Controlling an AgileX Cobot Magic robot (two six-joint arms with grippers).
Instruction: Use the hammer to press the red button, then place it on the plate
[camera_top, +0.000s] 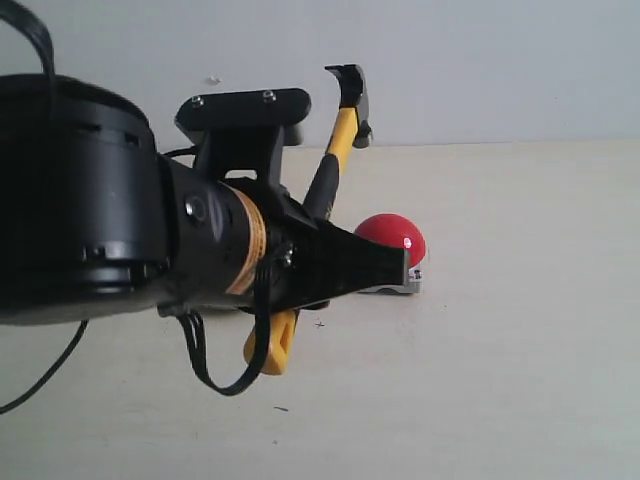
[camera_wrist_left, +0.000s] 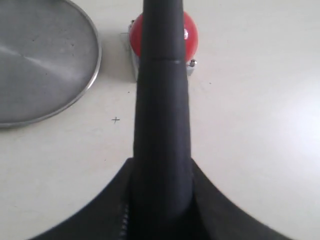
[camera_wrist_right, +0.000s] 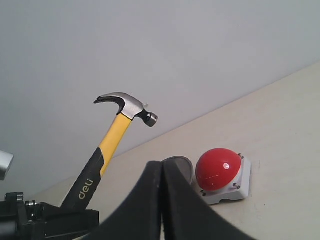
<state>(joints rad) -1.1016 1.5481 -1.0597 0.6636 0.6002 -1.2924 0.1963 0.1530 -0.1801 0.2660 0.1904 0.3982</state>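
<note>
The hammer (camera_top: 340, 135) stands tilted, its dark head up and behind the red button (camera_top: 392, 238), which sits on its grey base on the table. My left gripper (camera_top: 345, 265) is shut on the hammer's black grip, with the yellow handle end hanging below. In the left wrist view the black grip (camera_wrist_left: 162, 100) rises between the fingers of the left gripper (camera_wrist_left: 161, 200) and covers the middle of the red button (camera_wrist_left: 190, 35); the plate (camera_wrist_left: 40, 60) lies beside the button. My right gripper (camera_wrist_right: 162, 200) is shut on nothing, and that view shows the hammer (camera_wrist_right: 116, 131), the button (camera_wrist_right: 218, 169) and the plate (camera_wrist_right: 181, 167).
My left arm's bulky black body (camera_top: 90, 200) fills the left of the exterior view and hides the plate there. A pale table (camera_top: 520, 380) runs to a plain white wall (camera_top: 500, 60) behind.
</note>
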